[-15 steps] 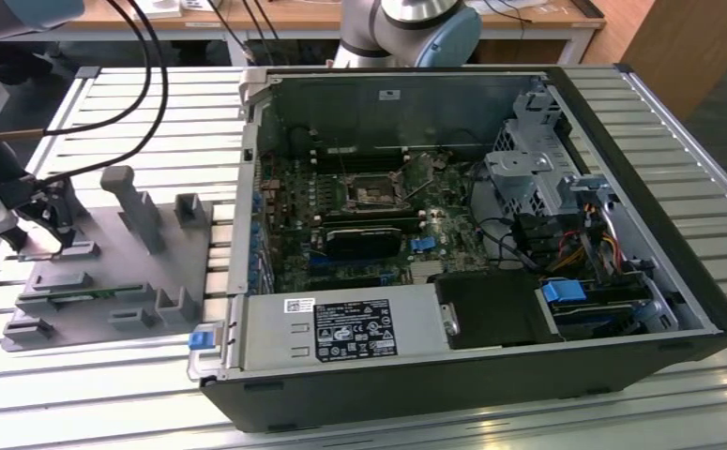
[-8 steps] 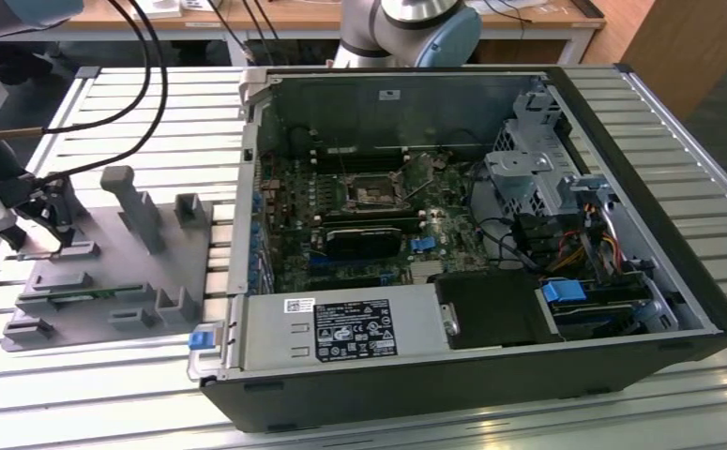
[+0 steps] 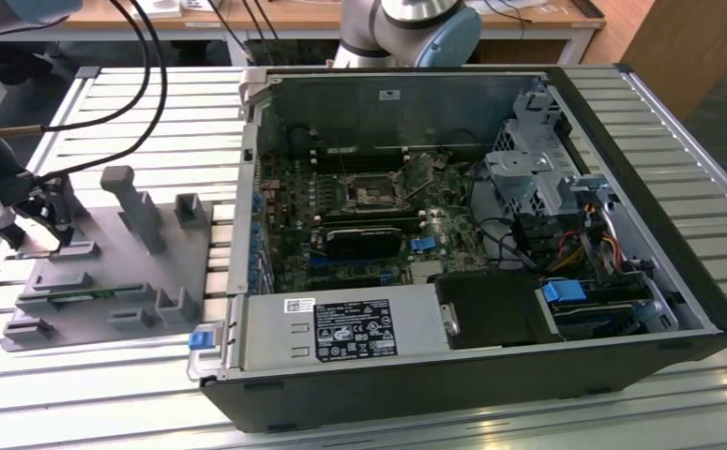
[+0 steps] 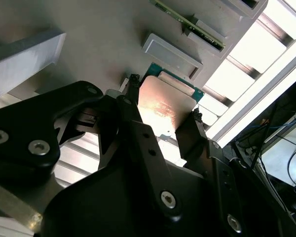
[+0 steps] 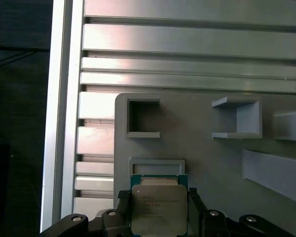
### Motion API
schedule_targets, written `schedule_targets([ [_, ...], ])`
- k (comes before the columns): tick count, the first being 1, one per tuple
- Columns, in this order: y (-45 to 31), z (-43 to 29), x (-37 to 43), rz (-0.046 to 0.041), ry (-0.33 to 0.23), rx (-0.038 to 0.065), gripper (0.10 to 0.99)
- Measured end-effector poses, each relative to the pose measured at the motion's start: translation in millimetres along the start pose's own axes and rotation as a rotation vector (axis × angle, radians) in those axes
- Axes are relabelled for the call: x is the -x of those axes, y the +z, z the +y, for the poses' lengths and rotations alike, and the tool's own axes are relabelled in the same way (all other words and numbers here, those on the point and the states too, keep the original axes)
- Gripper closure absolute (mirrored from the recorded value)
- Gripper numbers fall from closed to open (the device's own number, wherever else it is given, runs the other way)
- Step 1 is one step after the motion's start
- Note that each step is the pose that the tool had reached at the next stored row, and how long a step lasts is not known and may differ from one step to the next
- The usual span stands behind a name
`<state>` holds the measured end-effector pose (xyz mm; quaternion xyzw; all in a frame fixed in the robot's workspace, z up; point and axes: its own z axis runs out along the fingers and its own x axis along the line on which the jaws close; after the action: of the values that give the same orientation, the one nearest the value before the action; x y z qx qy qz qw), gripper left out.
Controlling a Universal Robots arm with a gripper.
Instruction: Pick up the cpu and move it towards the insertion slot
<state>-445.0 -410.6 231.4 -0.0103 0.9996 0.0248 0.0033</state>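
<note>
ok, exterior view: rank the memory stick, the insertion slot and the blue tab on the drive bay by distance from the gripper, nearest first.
1. memory stick, on the grey tray beside the gripper.
2. insertion slot, on the motherboard, mid-frame.
3. blue tab, farthest toward the exterior view's right.

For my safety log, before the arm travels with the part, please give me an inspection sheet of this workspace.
Surface: slatted metal table, holding a grey tray and an open computer case.
Job's things: cpu held over the tray; insertion slot inside the case, apart from it.
Clutter: green memory stick in the tray.
Grippers: gripper shut on the cpu.
Cables: black cables hang above the table.
Surroundings: wooden desk behind.
</note>
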Motion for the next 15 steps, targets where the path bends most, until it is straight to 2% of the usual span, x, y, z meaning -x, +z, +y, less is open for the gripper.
schedule_targets([
  [15, -6.8, 0.5, 0.1, 0.0, 0.0, 0.0, 0.545],
])
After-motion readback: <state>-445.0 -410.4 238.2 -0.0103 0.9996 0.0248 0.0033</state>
